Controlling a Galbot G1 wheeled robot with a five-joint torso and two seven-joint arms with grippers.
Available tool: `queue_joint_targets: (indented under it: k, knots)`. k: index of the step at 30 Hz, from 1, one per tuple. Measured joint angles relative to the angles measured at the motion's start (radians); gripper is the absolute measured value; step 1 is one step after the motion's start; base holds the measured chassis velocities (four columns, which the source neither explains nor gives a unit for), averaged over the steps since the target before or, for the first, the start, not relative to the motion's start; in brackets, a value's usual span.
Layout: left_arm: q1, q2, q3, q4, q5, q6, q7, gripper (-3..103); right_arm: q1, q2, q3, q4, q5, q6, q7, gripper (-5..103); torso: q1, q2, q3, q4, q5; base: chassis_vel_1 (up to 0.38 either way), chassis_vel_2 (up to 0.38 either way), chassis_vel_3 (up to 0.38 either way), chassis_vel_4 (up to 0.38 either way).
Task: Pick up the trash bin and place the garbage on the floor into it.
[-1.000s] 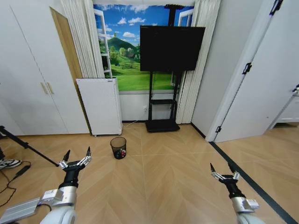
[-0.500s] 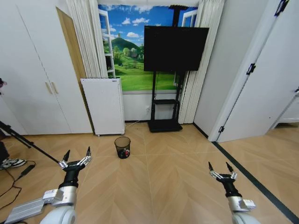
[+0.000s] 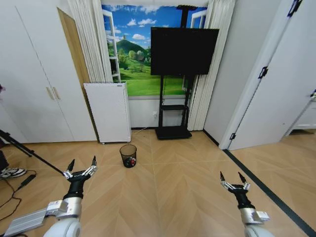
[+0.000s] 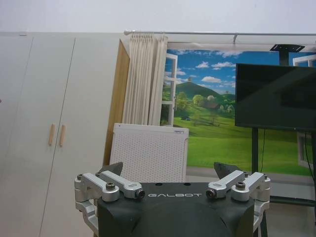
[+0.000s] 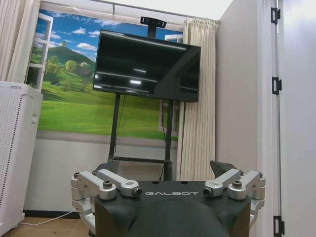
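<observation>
Trash bin [image 3: 128,155] standing upright on the wood floor [image 3: 187,182], a little left of centre frame in the head view, just in front of the white appliance [image 3: 108,111] and slightly to its right, not touching it. A bit of red is showing through the mesh low inside the bin; cannot tell what it is.

Left gripper [image 3: 82,167] is hovering in the lower left of the head view, fingers spread wide and pointing toward the far wall, holding nothing. It is sitting well apart from the bin, nearer the bottom of the frame. In the left wrist view the same gripper [image 4: 172,170] is showing its two dark fingertips [image 4: 112,169] apart, with the appliance between them in the background.

Right gripper [image 3: 230,178] is hovering in the lower right of the head view, fingers likewise spread, empty, far from the bin. The right wrist view is showing this gripper [image 5: 166,169] splayed, facing the television [image 5: 145,65] on its black stand.

Television [image 3: 183,44] is filling upper centre of the head view, against a landscape mural [image 3: 131,54]. White cupboards [image 3: 29,84] are lining the left side
</observation>
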Motion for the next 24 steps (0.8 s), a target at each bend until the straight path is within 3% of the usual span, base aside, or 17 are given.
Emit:
queue_joint_targets:
  k: [24]
  knots:
    - [-0.004,-0.003,-0.002,0.014,0.011,-0.010,0.006,100,0.011,-0.001,0.008,-0.026,-0.034,0.008,-0.001,100,0.000,0.000,0.000,0.0000,0.0000,-0.021,-0.035,0.018,0.021]
